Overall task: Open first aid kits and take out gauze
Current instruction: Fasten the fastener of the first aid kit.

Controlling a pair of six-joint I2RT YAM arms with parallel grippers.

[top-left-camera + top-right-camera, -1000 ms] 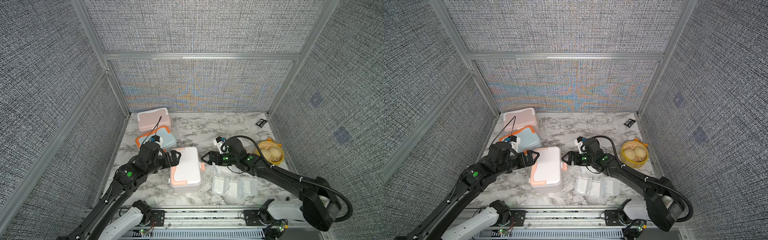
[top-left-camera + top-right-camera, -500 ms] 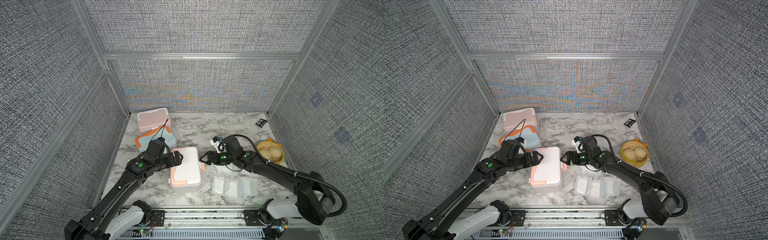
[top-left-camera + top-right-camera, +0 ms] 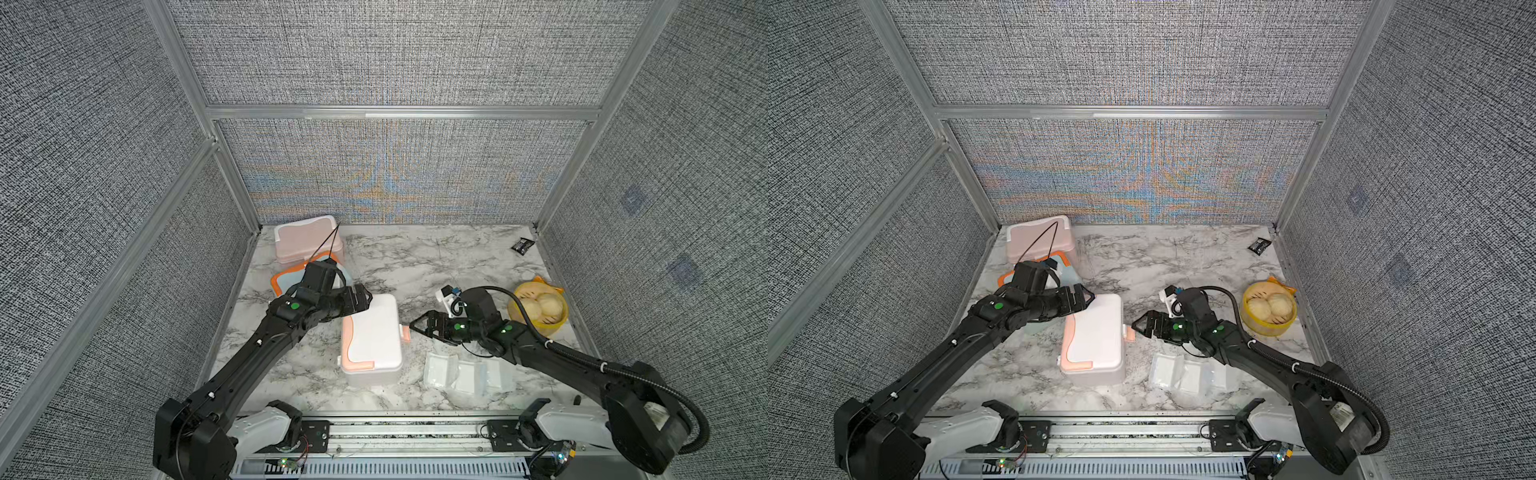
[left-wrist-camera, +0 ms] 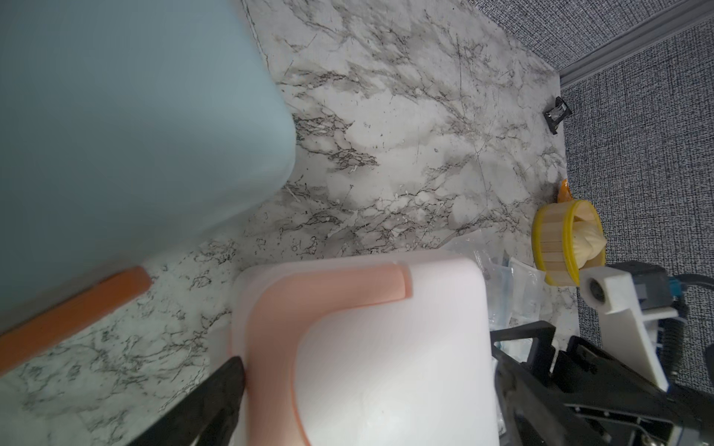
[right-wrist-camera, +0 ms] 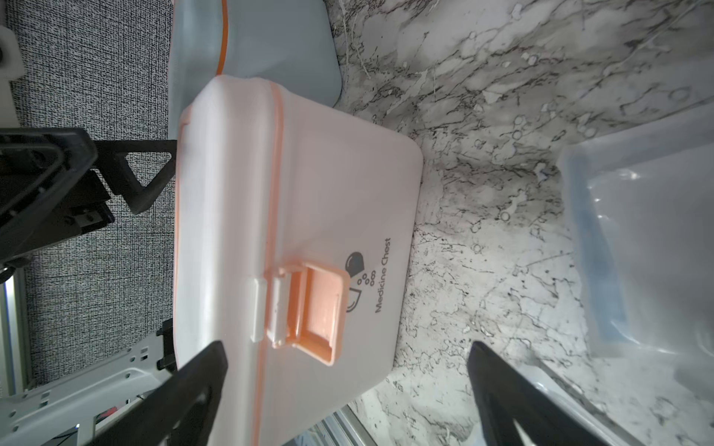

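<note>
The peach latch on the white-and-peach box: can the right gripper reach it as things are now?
Probably yes. The right gripper is open and points at the peach latch on the white-and-peach box, with only bare marble between them. The gauze packets lie beside its path, not across it.

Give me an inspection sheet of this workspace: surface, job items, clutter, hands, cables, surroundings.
Surface: marble-pattern tabletop, no spills seen.
Job's things: white-and-peach kit at centre, lid down, latch facing the right arm; blue-and-orange kit and pink kit behind it; gauze packets lying on the table near the front.
Clutter: yellow basket of buns; small black wrapper.
Hands: left hand open at the centre kit's far edge; right hand open beside the latch.
Cables: black cable looping off the right arm.
Surroundings: grey fabric panels, metal frame.
</note>
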